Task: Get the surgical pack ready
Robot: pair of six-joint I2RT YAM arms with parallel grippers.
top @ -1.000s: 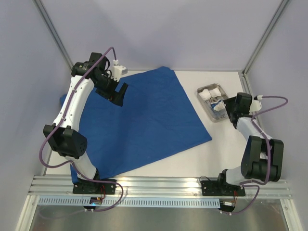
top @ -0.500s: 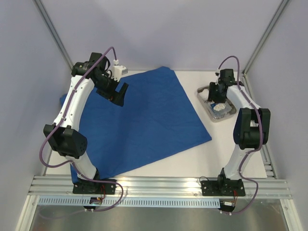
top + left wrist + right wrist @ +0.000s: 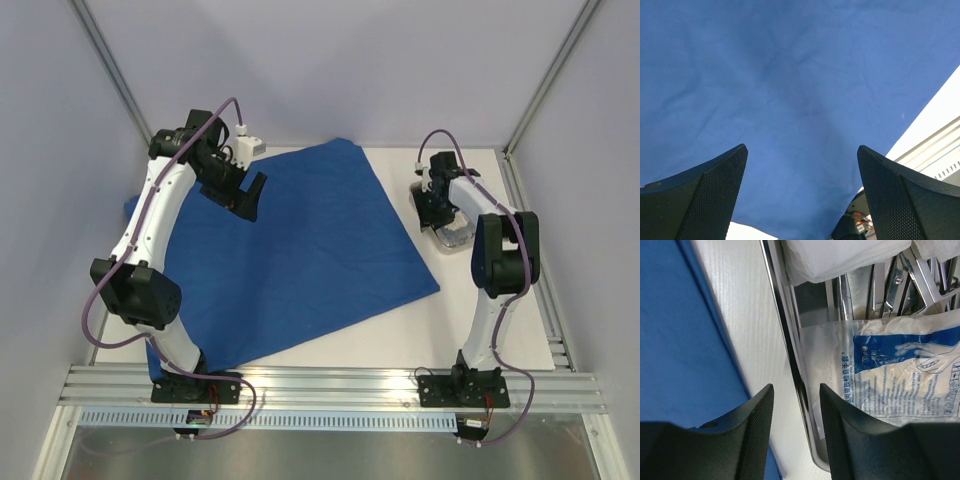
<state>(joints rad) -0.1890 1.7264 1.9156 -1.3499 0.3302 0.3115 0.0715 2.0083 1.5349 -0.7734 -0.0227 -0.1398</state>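
Right gripper [image 3: 432,205] has swung over to the steel tray [image 3: 456,244] since a second ago. Its jaws are down to roughly half open, one finger either side of the tray's long rim, nothing clamped. Blue drape [image 3: 300,250] lies spread across the left and middle of the tabletop [image 3: 480,320]. The tray's at the far right corner, near the drape, holding a glove packet [image 3: 890,370], gauze [image 3: 840,260] and silver instruments [image 3: 900,285]. Left gripper [image 3: 248,200] hovers wide open and empty over the drape's far left part.
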